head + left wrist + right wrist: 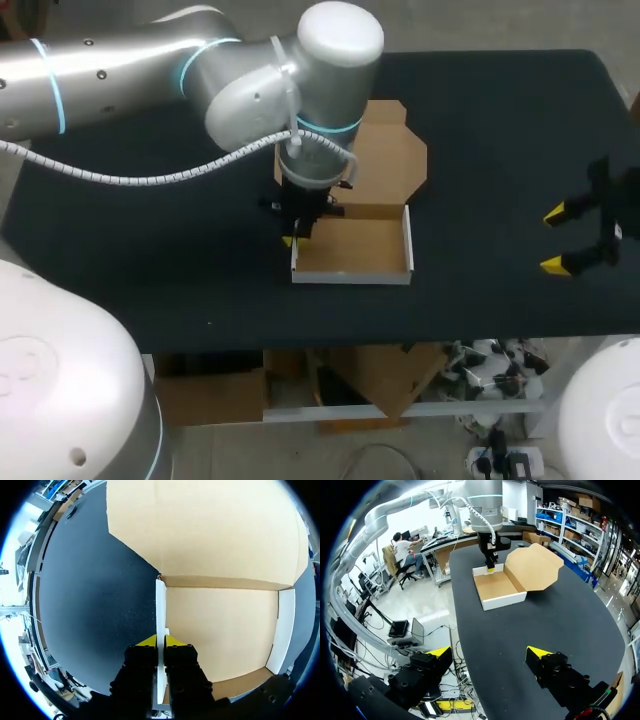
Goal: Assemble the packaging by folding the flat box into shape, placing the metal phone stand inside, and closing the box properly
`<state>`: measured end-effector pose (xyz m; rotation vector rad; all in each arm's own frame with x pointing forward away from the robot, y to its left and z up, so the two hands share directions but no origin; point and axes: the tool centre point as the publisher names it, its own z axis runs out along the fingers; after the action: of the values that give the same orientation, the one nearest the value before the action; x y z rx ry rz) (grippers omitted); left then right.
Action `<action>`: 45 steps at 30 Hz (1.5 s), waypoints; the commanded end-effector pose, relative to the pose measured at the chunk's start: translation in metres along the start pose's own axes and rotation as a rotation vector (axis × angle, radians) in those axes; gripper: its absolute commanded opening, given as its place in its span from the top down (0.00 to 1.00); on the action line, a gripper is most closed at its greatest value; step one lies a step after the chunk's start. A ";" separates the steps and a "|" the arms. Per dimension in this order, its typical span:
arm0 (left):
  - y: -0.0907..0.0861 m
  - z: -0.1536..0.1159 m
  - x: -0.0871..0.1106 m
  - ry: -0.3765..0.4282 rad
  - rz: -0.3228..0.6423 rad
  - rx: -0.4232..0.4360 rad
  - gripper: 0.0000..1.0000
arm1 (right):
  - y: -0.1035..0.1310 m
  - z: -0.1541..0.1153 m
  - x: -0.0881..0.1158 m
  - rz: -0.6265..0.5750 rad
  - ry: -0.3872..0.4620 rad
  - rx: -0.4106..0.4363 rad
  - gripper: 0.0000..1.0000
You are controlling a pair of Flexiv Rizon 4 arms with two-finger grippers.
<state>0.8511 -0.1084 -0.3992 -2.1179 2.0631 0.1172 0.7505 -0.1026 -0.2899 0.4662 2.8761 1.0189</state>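
The box (355,245) is matt brown cardboard with smooth white outer walls. The desk (500,150) has a dark matt covering. The left arm (250,80) has a smooth, glossy silver-white shell and a ribbed white plastic conduit (130,180). The left end effector (291,240) and right end effector (560,240) are matt black with yellow tips.

Left gripper (161,641) clamps box (352,247) left wall; interior open from above; table (500,150) right side free

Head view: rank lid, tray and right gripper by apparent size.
Lid and tray: about alike, and the left arm hides part of the lid, so unranked.
Right gripper: smallest, clearly.
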 end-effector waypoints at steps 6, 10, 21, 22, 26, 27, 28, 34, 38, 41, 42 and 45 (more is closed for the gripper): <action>-0.002 0.002 0.004 -0.129 -0.026 0.047 1.00 | 0.000 -0.001 0.001 -0.009 -0.002 0.005 0.00; -0.003 0.003 0.004 -0.162 -0.020 0.052 1.00 | 0.000 -0.001 0.001 -0.010 -0.002 0.008 0.00; -0.005 0.008 -0.002 -0.256 -0.043 0.041 1.00 | 0.002 0.000 0.001 -0.015 0.002 0.018 0.00; -0.005 0.008 -0.002 -0.247 -0.039 0.042 1.00 | 0.002 0.000 0.001 -0.015 0.002 0.018 0.00; -0.004 0.009 -0.004 -0.206 -0.038 0.034 1.00 | 0.003 0.001 0.001 -0.015 0.003 0.023 0.00; -0.003 0.009 -0.005 -0.189 -0.037 0.033 1.00 | 0.003 0.001 0.001 -0.015 0.003 0.024 0.00; -0.003 0.009 -0.005 -0.168 -0.035 0.029 1.00 | 0.003 0.001 0.000 -0.015 0.003 0.024 0.00; -0.001 0.007 -0.005 -0.038 -0.029 0.019 1.00 | 0.003 0.002 0.000 -0.015 0.004 0.026 0.00; 0.001 0.004 -0.005 0.026 -0.031 0.022 1.00 | 0.004 0.003 -0.001 -0.012 0.007 0.027 0.00; 0.002 0.003 -0.004 0.047 -0.032 0.023 1.00 | 0.005 0.003 -0.001 -0.012 0.009 0.028 0.00; 0.003 0.003 -0.004 0.047 -0.032 0.024 1.00 | 0.005 0.003 -0.001 -0.012 0.009 0.028 0.00; 0.005 0.002 -0.002 0.068 -0.029 0.024 0.69 | 0.005 0.004 -0.001 -0.011 0.010 0.029 0.00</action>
<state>0.8505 -0.1103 -0.4014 -2.1470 2.0349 0.0822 0.7528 -0.0971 -0.2895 0.4478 2.9034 0.9807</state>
